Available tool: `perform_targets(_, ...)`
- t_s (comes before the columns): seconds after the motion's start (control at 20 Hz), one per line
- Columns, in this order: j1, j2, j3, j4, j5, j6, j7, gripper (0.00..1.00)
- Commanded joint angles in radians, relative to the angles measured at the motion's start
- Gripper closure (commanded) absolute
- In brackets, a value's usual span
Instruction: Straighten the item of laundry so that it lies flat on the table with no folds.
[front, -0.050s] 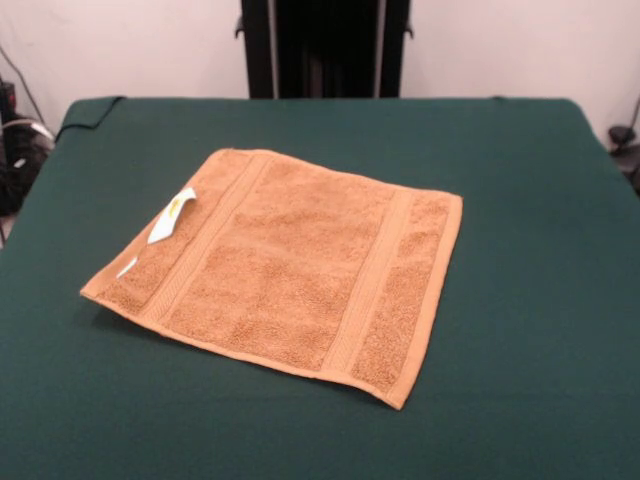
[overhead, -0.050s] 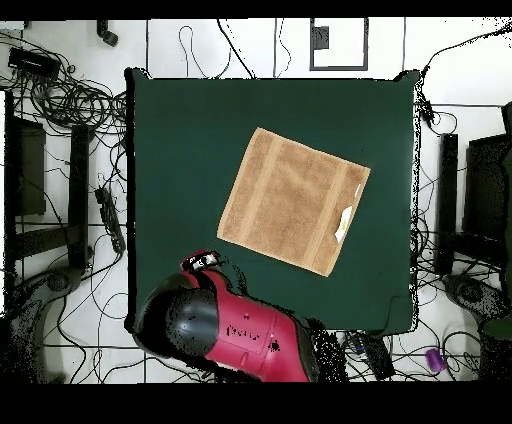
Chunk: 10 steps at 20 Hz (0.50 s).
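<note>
The towel (front, -0.050s: 290, 265) lies opened out near the middle of the table (front, -0.050s: 520, 330), all 4 corners showing, turned at a slant to the table edges; 2 woven border bands run across it, 1 near each of 2 opposite sides; no fold-over is visible, though the corner nearest the front camera's left sits slightly lifted with a shadow beneath; a white care label (front, -0.050s: 172, 216) lies on the surface at 1 edge, partly curled, with a smaller white scrap just beside it along the same edge; in the overhead view the towel (overhead, -0.050s: 293, 200) sits a little toward the table's right half, the label (overhead, -0.050s: 344, 222) on its right side; the red and black arm (overhead, -0.050s: 225, 330) is drawn back over the table's bottom-left corner, apart from the towel; the gripper itself cannot be made out in either view, so its state cannot be told; nothing touches the towel.
</note>
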Motion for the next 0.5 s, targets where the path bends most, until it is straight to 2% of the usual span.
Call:
perform_targets(0.05,-0.023,-0.008,-0.042,-0.076,-0.072,0.178,0.121,0.00)
perform_targets(0.2,-0.032,-0.010,-0.049,-0.094,-0.091,0.193,0.109,0.00)
perform_targets(0.5,-0.057,-0.027,-0.024,-0.103,-0.153,0.185,0.000,0.00)
